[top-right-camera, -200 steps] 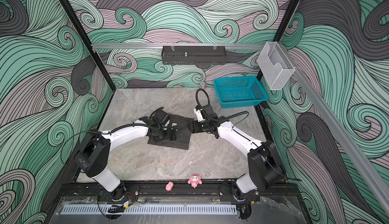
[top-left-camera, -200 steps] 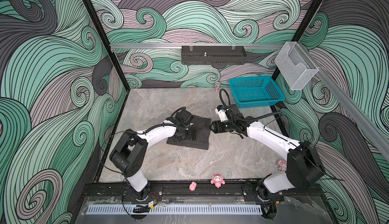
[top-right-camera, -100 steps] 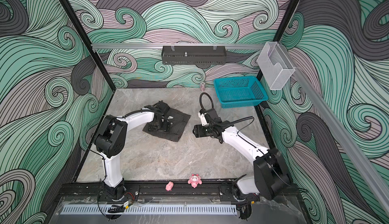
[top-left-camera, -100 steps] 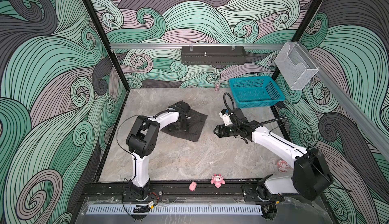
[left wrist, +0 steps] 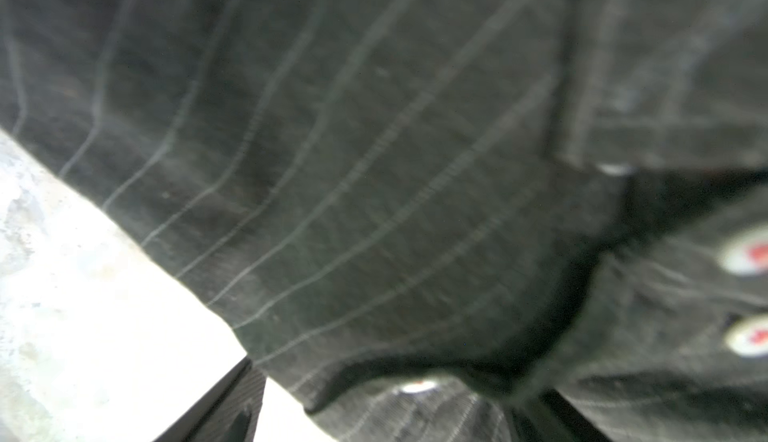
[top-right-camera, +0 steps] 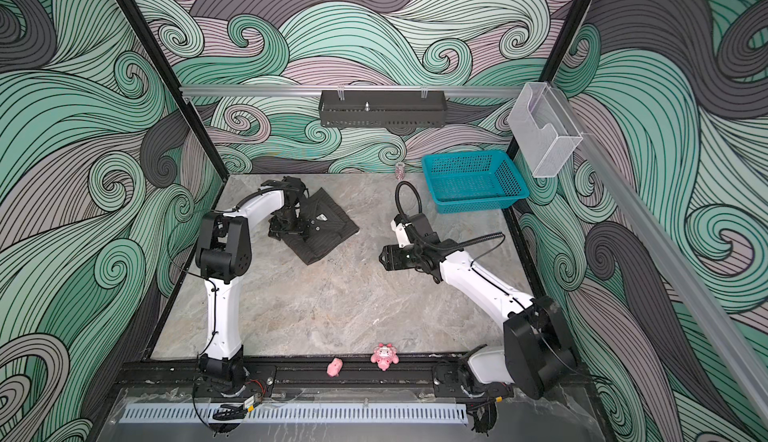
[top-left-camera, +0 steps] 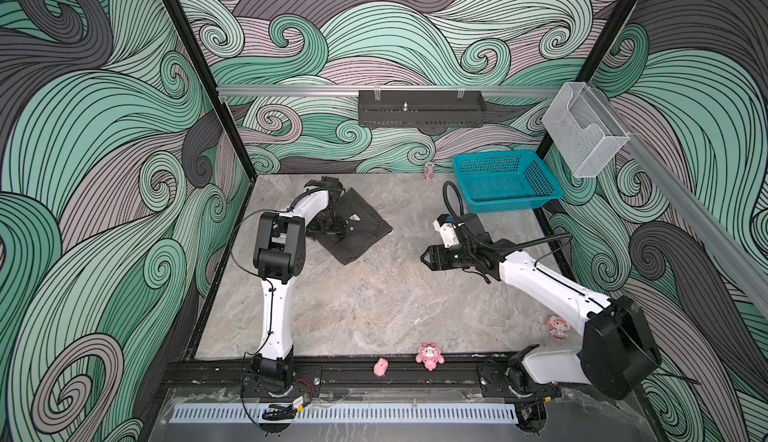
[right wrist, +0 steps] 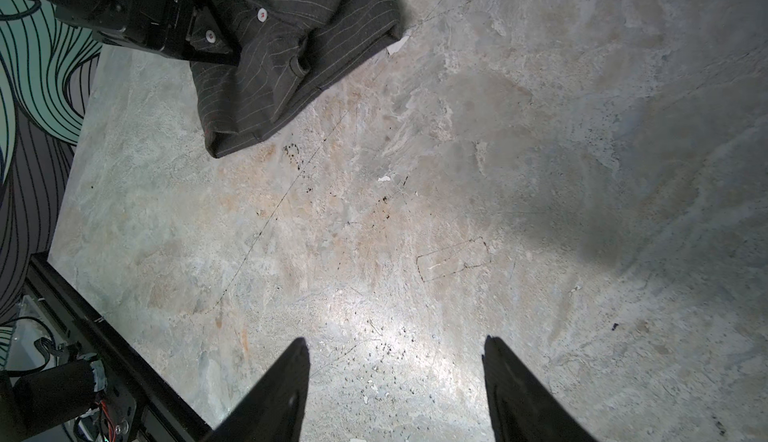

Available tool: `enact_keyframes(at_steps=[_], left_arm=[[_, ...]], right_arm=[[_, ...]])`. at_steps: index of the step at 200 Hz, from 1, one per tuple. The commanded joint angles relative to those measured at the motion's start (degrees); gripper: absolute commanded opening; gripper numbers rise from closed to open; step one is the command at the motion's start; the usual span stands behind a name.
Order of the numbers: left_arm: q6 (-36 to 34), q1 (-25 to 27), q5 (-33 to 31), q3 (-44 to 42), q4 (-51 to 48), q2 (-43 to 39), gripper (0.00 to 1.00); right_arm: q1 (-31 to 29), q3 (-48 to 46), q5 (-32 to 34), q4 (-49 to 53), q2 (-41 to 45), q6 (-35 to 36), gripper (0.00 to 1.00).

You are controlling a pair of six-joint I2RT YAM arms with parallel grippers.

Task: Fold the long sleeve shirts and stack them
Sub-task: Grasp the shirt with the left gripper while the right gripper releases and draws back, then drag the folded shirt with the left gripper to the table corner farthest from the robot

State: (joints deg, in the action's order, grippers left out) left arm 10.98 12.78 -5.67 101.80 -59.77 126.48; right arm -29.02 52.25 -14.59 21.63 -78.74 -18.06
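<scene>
At the back-left of the bench (top-left-camera: pixel 374 302), the folded shirt (top-left-camera: pixel 363 238) lies under the left tool (top-left-camera: pixel 340 228), jaws apart (right tool (top-left-camera: pixel 424 258) apart too, well clear), so I'd press it flat, then lift straight up.

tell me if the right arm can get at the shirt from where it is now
Probably yes: the right gripper hangs with open fingers over bare table, apart from the shirt, nothing lying between them. The left arm covers only the shirt's far side.
</scene>
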Motion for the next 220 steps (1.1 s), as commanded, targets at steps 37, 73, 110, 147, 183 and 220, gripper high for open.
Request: enact_keyframes(at_steps=[37, 73, 110, 147, 183, 220], left_arm=[[-16.28, 2.81, 3.10, -2.73, 3.14, -9.65, 0.91], [-21.89, 2.65, 4.09, 2.08, 1.02, -3.25, 0.92], [-24.48, 2.63, 5.90, 3.58, 2.40, 1.89, 0.92], [-24.81, 2.76, 9.07, 5.60, 1.87, 5.28, 0.87], [-10.95, -0.47, 7.47, 20.17, -11.96, 14.55, 0.73], [0.92, -7.41, 10.11, 26.13, -17.71, 18.85, 0.68]], right_arm=[[0.10, -0.96, -2.11, -2.19, 2.69, -0.47, 0.67], [0.10, -1.44, -1.94, -2.72, 3.80, -0.57, 0.66], [0.10, -1.29, -1.76, -1.44, 4.74, 0.74, 0.66], [0.19, -1.11, -2.00, -1.32, 3.77, 1.23, 0.66], [0.26, -1.18, -2.46, -2.20, 2.68, 0.66, 0.66], [0.19, -0.57, -2.81, -2.14, 1.53, 0.57, 0.66]])
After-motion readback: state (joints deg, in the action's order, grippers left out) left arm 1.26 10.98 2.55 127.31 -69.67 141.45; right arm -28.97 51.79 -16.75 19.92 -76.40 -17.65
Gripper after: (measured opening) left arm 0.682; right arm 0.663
